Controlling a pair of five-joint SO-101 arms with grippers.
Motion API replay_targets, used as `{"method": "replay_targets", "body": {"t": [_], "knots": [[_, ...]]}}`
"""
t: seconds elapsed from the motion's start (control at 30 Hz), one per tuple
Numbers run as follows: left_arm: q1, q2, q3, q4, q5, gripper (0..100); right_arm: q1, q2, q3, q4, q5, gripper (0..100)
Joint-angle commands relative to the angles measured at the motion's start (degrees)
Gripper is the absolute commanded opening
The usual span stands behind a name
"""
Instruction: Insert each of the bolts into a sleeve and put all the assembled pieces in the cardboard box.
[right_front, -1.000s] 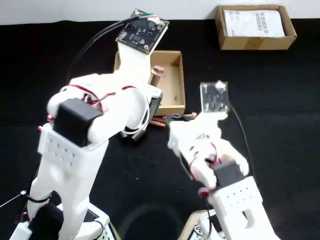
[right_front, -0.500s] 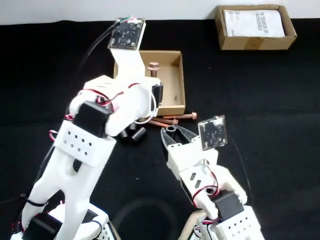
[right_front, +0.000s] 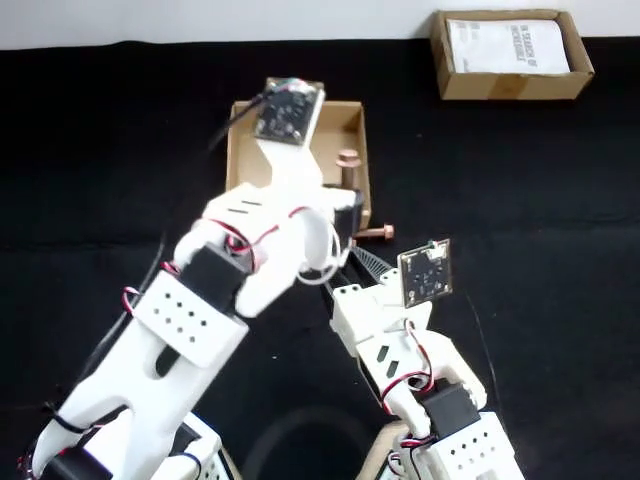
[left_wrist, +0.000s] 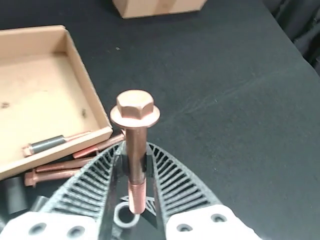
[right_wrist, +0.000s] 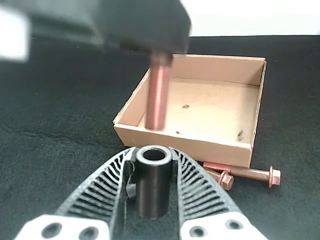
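The left gripper (left_wrist: 136, 150) is clamped on a bolt (left_wrist: 135, 107) at mid-shank, head up. The bolt's threaded end hangs just above the sleeve (right_wrist: 152, 190), not touching it. The right gripper (right_wrist: 152, 152) grips the sleeve upright. The left arm stretches far toward the box (right_wrist: 200, 139); the right arm sits low and near.

Soft, even light falls from above, and the matte black tabletop (right_front: 560, 250) swallows nearly every shadow, with a faint pale sheen in the left wrist view. The white left arm (right_front: 270, 250) shows very bright against it. The bolt (left_wrist: 135, 145) has a dull gleam on its head, the sleeve (right_wrist: 152, 190) a thin highlight round its rim, and the box (right_wrist: 185, 140) is evenly lit inside.
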Motion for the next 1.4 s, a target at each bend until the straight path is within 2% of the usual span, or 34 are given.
{"method": "replay_targets", "body": {"t": [0.0,0.27,0.47,0.7,0.87,1.27,1.37], "knots": [[0.5,-3.0,2.3,-4.2,0.1,1,-0.5,-1.5,-0.7,-1.3,0.6,0.7],[0.3,-3.1,9.3,-6.6,-2.4,1,-0.4,-1.5,-0.8,-1.3,0.6,0.7],[0.5,-3.2,13.9,-11.3,-2.8,1,-0.4,-1.3,-2.2,-1.1,0.6,0.7],[2.1,-3.3,14.3,-10.5,-2.7,1,0.9,-1.3,-2.2,-1.2,0.6,0.7],[2.2,-7.5,14.5,-6.6,-2.7,1,3.1,-1.2,-2.2,-1.2,0.6,0.7],[6.5,-18.3,25.0,-5.6,-2.8,1,3.1,-1.2,-2.0,-1.1,0.6,0.7],[5.9,-17.6,25.1,-5.5,-2.8,7,3.1,-1.2,-2.2,-1.0,0.6,0.7]]}}
